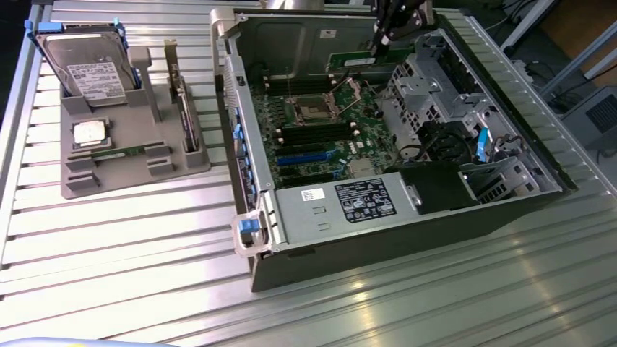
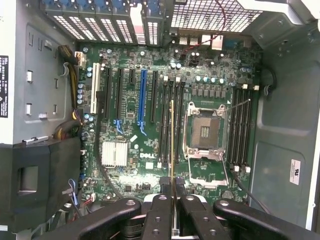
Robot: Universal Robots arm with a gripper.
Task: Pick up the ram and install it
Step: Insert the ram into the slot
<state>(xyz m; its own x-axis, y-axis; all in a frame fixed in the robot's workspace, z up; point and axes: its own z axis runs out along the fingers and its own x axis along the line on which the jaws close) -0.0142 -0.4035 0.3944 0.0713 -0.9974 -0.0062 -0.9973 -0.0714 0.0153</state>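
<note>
Over DIMM slots (image 2: pixel 164 125) by CPU socket (image 2: pixel 205 131), pincer (image 2: pixel 172 185) clamps ram (image 2: pixel 172 140); drive cage (image 1: pixel 429 76) near.

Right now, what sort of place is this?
Probably a computer assembly bench: an open computer case on a ribbed metal table, a hard drive in a grey holder beside it, and the gripper holding the ram over the motherboard.
</note>
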